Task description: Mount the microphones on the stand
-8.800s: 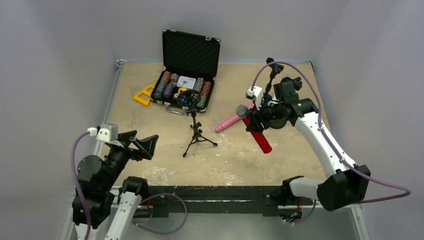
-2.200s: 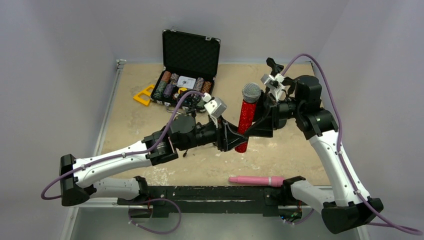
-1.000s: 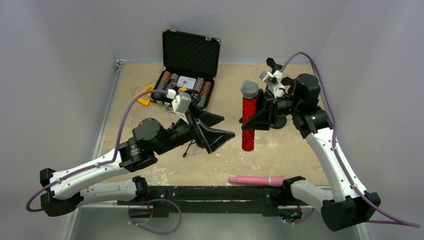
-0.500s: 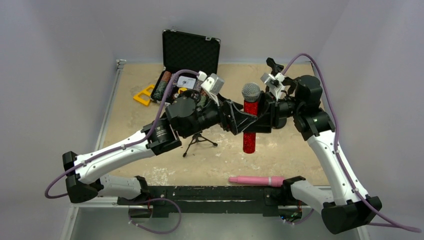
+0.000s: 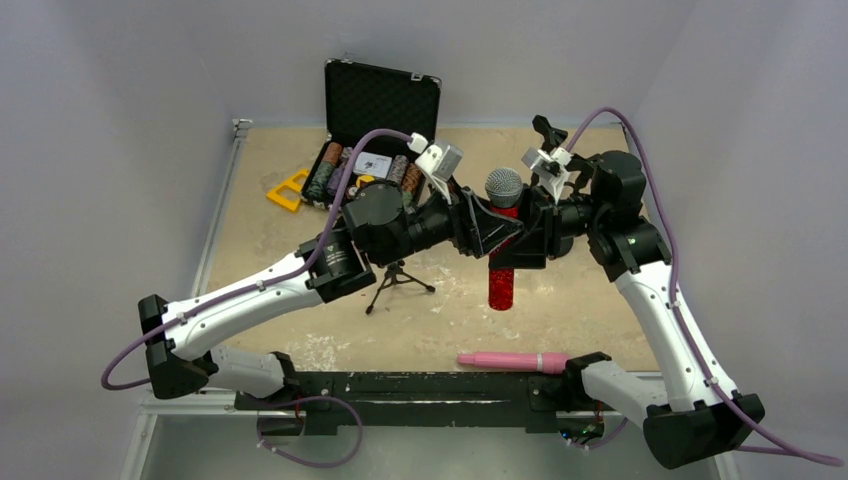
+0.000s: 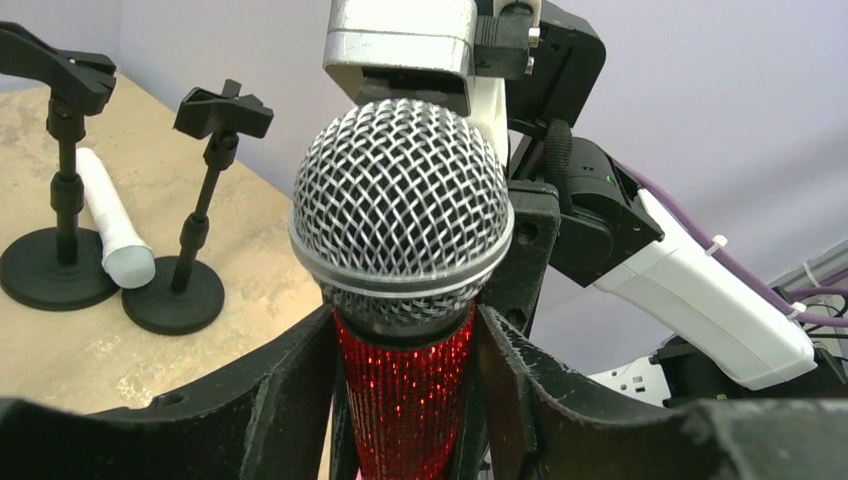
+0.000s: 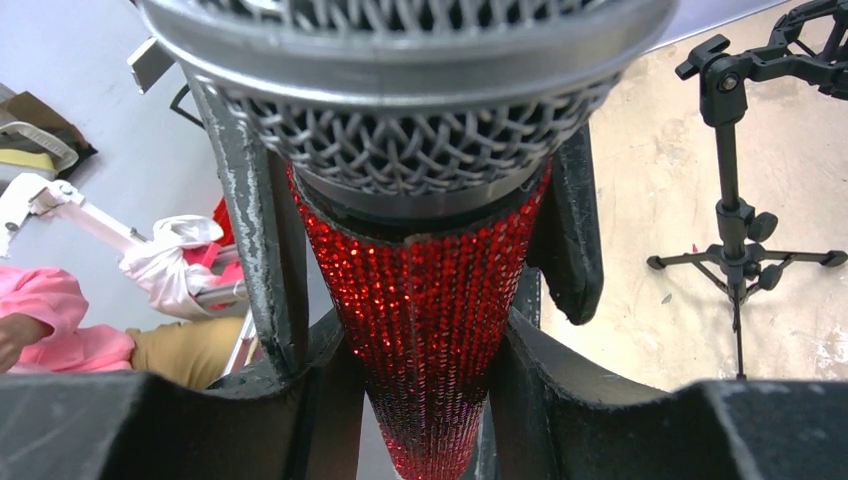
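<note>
Microphone (image 5: 501, 283) stands upright, pinched by left gripper (image 6: 405, 345) and right gripper (image 7: 420, 300).

Three microphones: one red microphone (image 5: 500, 285), one pink microphone (image 5: 512, 360) at the near edge of the table (image 5: 570, 315), and one white microphone (image 6: 110, 225). Three stands: one tripod stand (image 5: 397, 278) mid-table, one round-base stand (image 6: 50, 272), and a second round-base stand (image 6: 178, 297) just beside it. One open black case (image 5: 382, 95) is at the far edge, with several rows of chips too small to count. One yellow piece (image 5: 288, 190) lies left of the case. Two arms: left arm (image 5: 250, 300) and right arm (image 5: 660, 300).
</note>
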You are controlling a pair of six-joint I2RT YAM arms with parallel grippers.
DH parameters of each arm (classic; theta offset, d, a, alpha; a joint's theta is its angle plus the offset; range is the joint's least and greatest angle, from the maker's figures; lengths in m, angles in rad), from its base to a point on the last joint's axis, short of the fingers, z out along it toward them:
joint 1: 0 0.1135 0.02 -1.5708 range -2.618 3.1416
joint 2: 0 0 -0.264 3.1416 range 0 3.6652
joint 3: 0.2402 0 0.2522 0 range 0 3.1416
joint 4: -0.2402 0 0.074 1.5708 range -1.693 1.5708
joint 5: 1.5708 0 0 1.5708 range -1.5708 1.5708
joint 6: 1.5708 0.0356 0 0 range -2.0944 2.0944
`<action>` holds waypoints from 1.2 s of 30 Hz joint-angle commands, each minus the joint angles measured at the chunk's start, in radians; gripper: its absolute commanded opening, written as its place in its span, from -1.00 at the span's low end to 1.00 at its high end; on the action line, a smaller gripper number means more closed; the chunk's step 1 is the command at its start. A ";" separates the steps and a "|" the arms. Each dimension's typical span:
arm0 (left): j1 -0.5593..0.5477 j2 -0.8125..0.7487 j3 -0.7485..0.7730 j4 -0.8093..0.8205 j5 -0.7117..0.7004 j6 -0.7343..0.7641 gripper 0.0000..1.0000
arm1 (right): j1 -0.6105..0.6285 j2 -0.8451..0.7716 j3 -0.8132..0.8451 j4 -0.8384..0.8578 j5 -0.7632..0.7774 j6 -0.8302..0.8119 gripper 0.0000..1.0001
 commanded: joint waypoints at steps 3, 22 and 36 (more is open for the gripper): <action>0.008 0.031 0.056 0.056 0.037 0.014 -0.29 | 0.008 -0.019 0.026 0.036 -0.041 0.013 -0.95; 0.204 -0.470 -0.112 -0.287 -0.146 0.199 -1.00 | -0.045 -0.030 0.069 -0.444 0.089 -0.571 0.86; 0.590 -0.176 0.292 -0.401 -0.059 0.272 -1.00 | -0.046 -0.081 -0.138 -0.391 0.117 -0.764 0.87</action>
